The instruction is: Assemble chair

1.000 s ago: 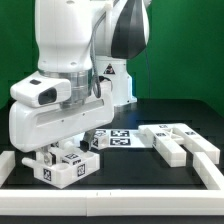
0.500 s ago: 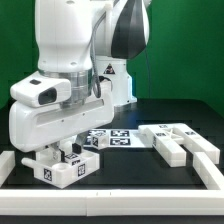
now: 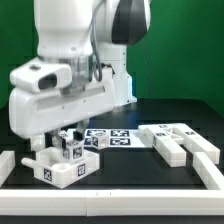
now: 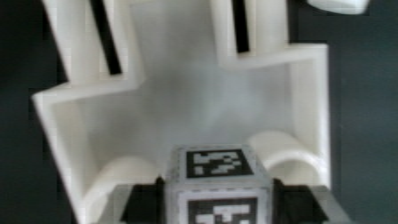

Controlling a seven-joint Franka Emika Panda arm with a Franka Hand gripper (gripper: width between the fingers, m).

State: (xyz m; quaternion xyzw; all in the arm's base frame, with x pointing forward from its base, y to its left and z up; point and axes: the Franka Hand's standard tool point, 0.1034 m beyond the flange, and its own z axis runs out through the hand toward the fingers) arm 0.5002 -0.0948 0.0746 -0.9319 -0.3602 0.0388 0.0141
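The gripper (image 3: 68,144) hangs low over the table (image 3: 135,185), toward the exterior view's left. In the wrist view the two dark fingers (image 4: 135,200) stand narrow on either side of a small tagged part (image 4: 217,166) and seem to touch it on both sides, so the gripper (image 4: 217,197) is holding this part. The same part (image 3: 72,150) shows in the exterior view just above a larger white chair piece (image 3: 50,170), which lies on the table and also carries tags. Whether the two touch, I cannot tell. Below the held part the wrist view shows a wide white panel (image 4: 178,100) with two long slots. The marker board (image 3: 110,137) lies just behind. More white chair parts (image 3: 182,141) lie well apart, at the exterior view's right.
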